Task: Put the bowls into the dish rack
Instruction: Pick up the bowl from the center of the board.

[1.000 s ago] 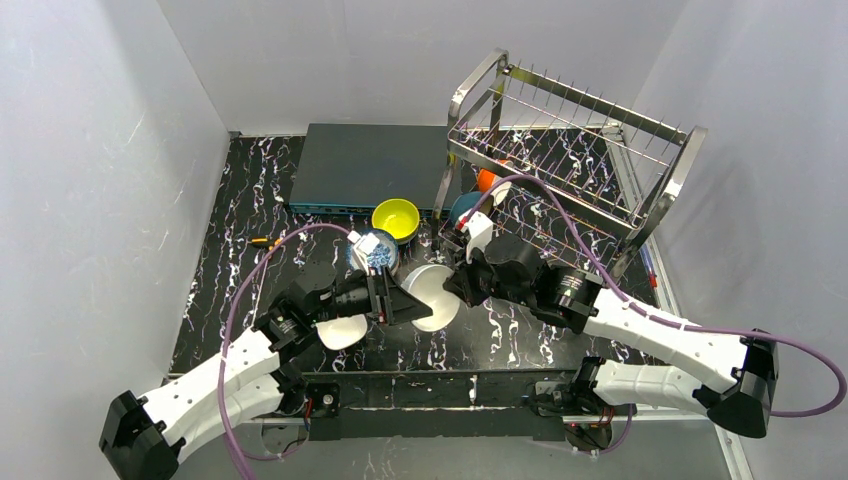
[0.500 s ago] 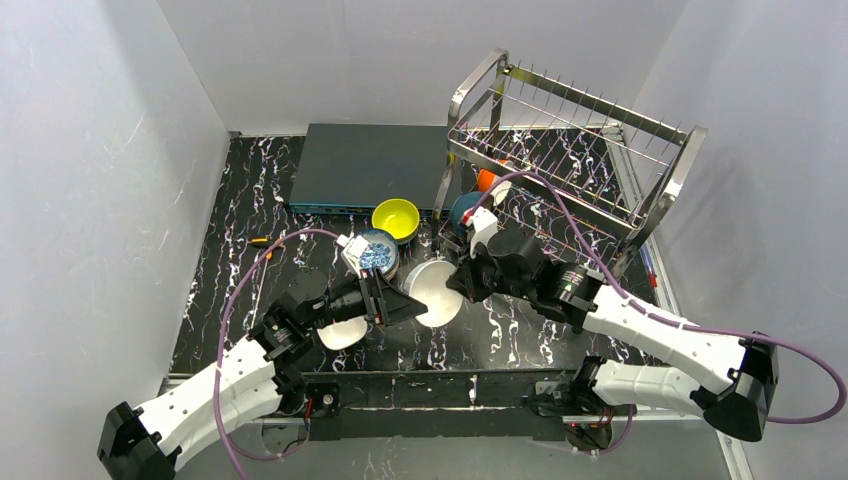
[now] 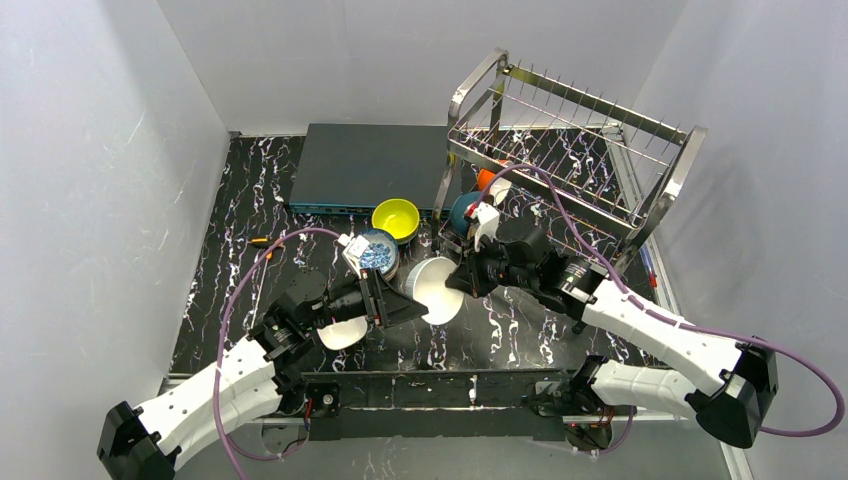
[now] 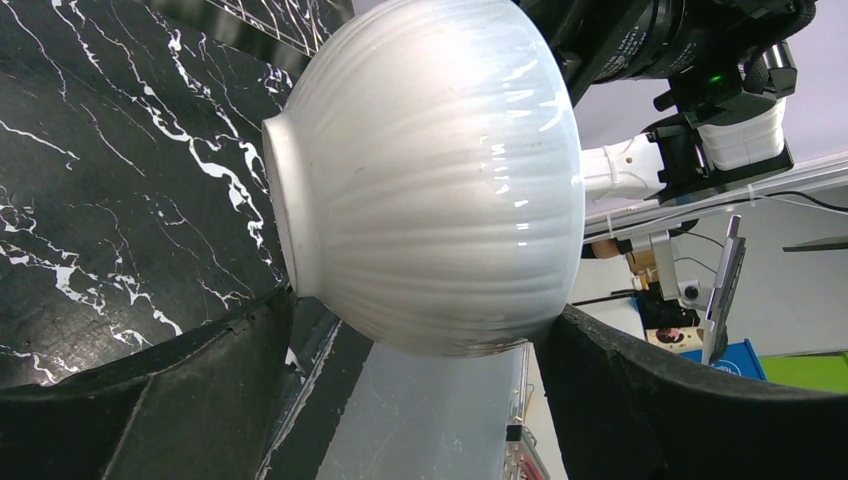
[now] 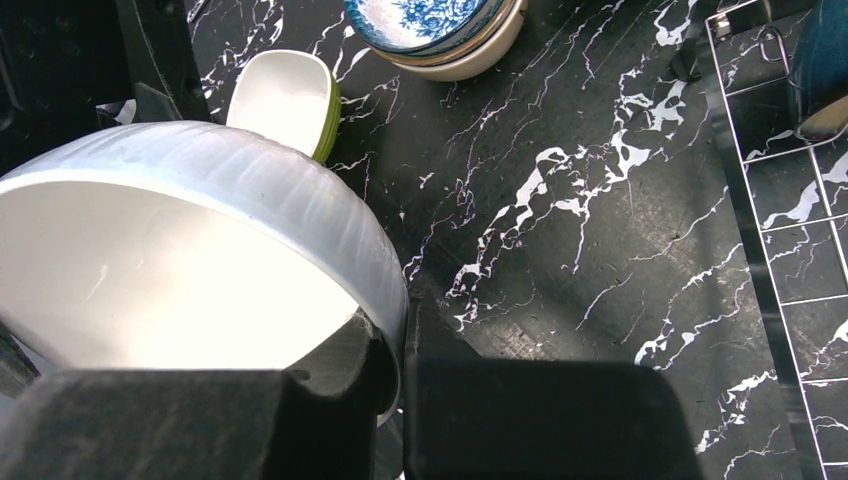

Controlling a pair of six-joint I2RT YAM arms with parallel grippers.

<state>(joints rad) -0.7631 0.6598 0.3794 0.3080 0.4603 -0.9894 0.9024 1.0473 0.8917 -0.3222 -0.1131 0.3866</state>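
A white ribbed bowl [image 3: 435,290] [image 4: 430,180] [image 5: 150,270] hangs tilted on its side above the table's middle. My right gripper [image 3: 460,282] [image 5: 405,340] is shut on its rim, one finger inside and one outside. My left gripper [image 3: 400,303] [image 4: 420,340] is open, its fingers standing either side of the bowl's lower edge, at the foot and at the rim. The dish rack [image 3: 570,150] stands at the back right, with a dark blue bowl [image 3: 465,207] and an orange bowl [image 3: 487,179] on its lower tier.
A yellow bowl [image 3: 396,217] and a stack topped by a blue-patterned bowl [image 3: 375,252] [image 5: 430,15] sit left of the rack. A white-and-green bowl [image 3: 342,332] [image 5: 285,95] lies under my left arm. A flat dark grey-blue box [image 3: 365,165] lies at the back.
My right arm has kept the white bowl almost in place. My left gripper has barely moved.
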